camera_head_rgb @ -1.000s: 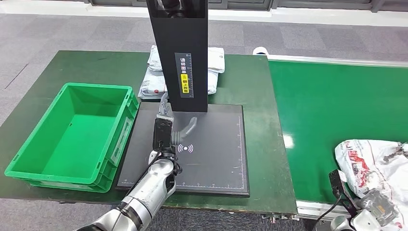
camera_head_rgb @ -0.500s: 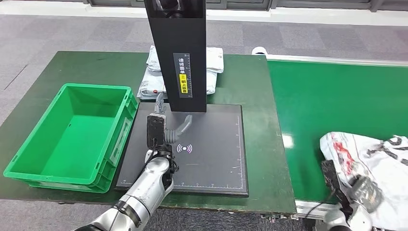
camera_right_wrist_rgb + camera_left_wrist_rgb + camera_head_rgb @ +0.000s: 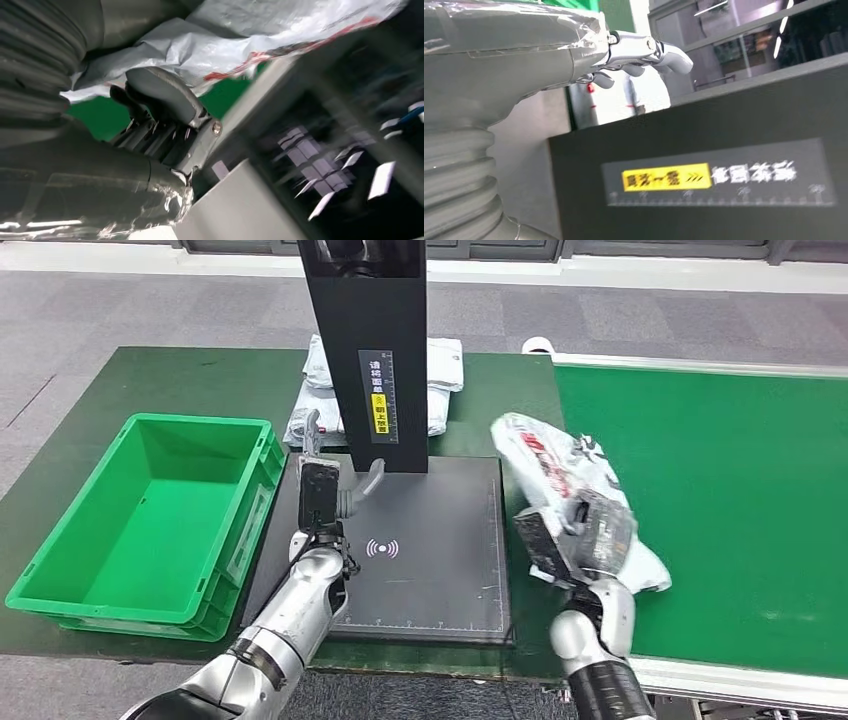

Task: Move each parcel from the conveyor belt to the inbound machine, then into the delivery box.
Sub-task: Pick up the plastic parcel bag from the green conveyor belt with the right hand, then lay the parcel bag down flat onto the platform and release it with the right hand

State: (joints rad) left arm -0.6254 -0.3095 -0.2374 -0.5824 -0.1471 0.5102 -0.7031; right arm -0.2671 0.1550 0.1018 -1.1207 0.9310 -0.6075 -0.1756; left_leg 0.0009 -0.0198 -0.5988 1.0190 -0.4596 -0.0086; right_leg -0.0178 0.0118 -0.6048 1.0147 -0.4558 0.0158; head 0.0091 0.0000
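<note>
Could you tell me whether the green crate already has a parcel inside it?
No, the green crate shows a bare green floor in the head view.

you see the crate (image 3: 150,505) left of the scanner plate (image 3: 430,540); the conveyor belt (image 3: 720,500) right; spare parcels (image 3: 440,365) behind the scanner column (image 3: 368,350).

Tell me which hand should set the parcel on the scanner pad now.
Right. The right hand already grips the white parcel, raised at the black scanner pad's right edge beside the conveyor belt. The left hand holds nothing, hovering over the pad's left side near the green box.
</note>
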